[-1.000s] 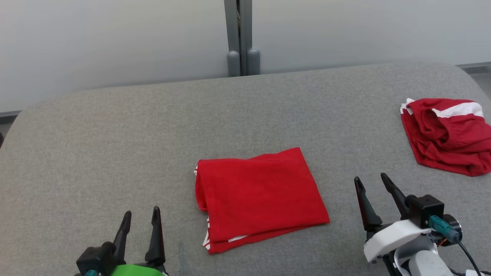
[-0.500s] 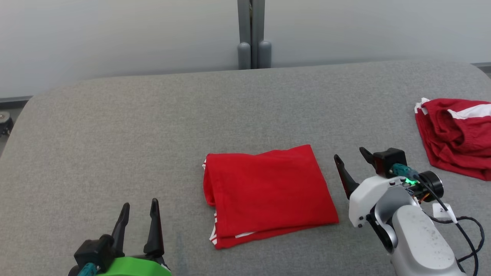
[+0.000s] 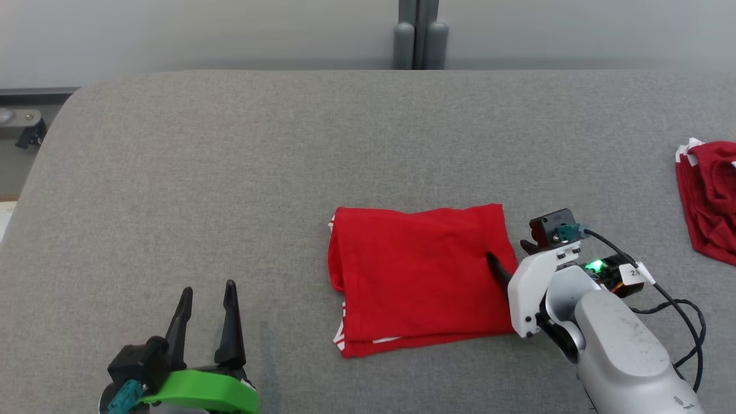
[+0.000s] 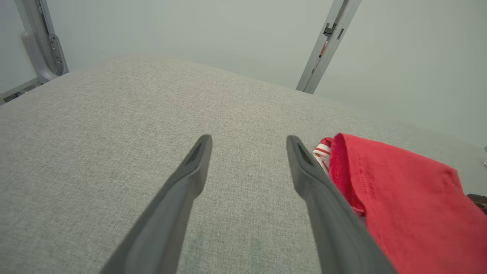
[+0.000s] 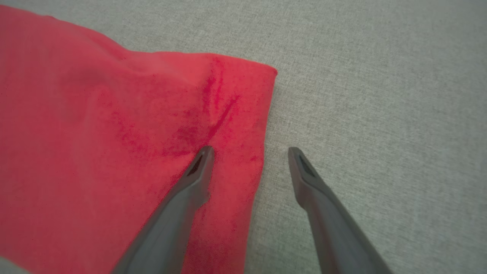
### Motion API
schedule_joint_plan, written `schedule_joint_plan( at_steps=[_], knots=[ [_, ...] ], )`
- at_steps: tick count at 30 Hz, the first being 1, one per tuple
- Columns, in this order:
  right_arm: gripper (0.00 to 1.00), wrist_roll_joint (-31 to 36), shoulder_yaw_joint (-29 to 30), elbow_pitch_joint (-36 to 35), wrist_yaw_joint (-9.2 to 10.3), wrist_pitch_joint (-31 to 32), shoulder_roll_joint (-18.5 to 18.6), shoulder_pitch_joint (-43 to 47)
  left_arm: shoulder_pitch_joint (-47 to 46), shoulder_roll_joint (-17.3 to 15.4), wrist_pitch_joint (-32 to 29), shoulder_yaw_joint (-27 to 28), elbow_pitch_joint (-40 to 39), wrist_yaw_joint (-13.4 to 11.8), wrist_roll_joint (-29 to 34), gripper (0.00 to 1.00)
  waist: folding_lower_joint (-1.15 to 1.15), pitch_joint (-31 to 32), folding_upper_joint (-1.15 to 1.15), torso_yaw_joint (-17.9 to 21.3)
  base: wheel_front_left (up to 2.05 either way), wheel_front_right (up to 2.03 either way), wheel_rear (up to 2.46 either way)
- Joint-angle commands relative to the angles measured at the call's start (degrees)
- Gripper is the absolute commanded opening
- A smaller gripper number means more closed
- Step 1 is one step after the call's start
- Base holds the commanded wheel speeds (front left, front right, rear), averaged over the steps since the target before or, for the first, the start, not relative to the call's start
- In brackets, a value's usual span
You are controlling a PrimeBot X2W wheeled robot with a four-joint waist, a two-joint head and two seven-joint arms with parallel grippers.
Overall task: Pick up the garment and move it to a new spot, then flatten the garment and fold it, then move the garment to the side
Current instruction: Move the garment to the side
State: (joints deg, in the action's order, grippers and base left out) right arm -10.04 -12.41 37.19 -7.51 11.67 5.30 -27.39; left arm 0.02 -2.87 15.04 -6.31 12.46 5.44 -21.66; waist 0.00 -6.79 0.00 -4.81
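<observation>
The folded red cloth garment with white trim [image 3: 420,276] lies flat near the middle of the grey fabric-covered table [image 3: 230,172]. The right gripper [image 5: 250,151] straddles its right edge, fingers spread, one tip pressing the cloth, the other over bare fabric. The left gripper [image 3: 207,287] hovers spread and empty at lower left. A crumpled red-and-white garment [image 3: 710,195] sits far right.
</observation>
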Motion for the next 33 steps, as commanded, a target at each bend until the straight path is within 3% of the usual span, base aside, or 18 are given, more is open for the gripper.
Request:
schedule_joint_plan(
  at_steps=[1,8,9,11,12,13,23,33],
  knots=[
    [1.0,-1.0,-1.1,0.6,0.06,0.3,0.0,-0.6,-1.2,-0.1,0.2,0.1,-0.1,-0.3,-0.5,1.0,0.0,-1.0,0.0,-1.0,0.0,0.0,0.0],
    [1.0,-3.2,-4.4,4.6,0.02,1.4,-0.6,-1.3,-1.6,-0.1,0.2,-0.1,-0.2,-0.4,-0.6,1.0,0.0,-1.5,0.0,-1.2,0.0,0.0,0.0],
    [0.87,-3.3,-4.6,5.3,0.02,1.2,-0.7,-1.5,-1.6,-0.1,0.2,-0.1,-0.1,-0.4,-0.6,1.0,0.0,-1.5,0.0,-1.2,0.0,0.0,0.0],
    [0.34,-3.5,-4.9,6.4,0.02,0.7,-0.9,-1.8,-1.7,-0.1,0.2,-0.2,0.0,-0.3,-0.5,1.0,0.0,-1.5,0.0,-1.1,0.0,0.0,0.0],
    [0.21,-3.7,-5.1,6.7,0.02,0.2,-1.0,-2.1,-1.7,-0.1,0.2,-0.2,0.0,-0.3,-0.5,1.0,0.0,-1.6,0.0,-1.0,0.0,0.0,0.0],
    [0.0,-3.8,-5.1,7.1,0.02,-0.4,-1.0,-2.4,-1.7,-0.1,0.2,-0.2,0.0,-0.3,-0.4,1.0,0.0,-1.6,0.0,-0.9,0.0,0.0,0.0],
    [0.0,-2.9,-3.1,8.7,0.08,-5.9,0.4,-5.4,-0.1,-0.1,0.2,0.2,-0.6,0.2,1.1,1.0,0.0,-0.1,0.0,4.2,0.0,0.0,0.0],
    [0.0,-1.7,0.0,5.4,0.08,-4.9,6.4,-7.6,-2.4,-0.1,0.2,-1.9,-2.5,0.8,2.5,1.0,0.0,-1.6,0.0,17.3,0.0,0.0,0.0]
  ],
)
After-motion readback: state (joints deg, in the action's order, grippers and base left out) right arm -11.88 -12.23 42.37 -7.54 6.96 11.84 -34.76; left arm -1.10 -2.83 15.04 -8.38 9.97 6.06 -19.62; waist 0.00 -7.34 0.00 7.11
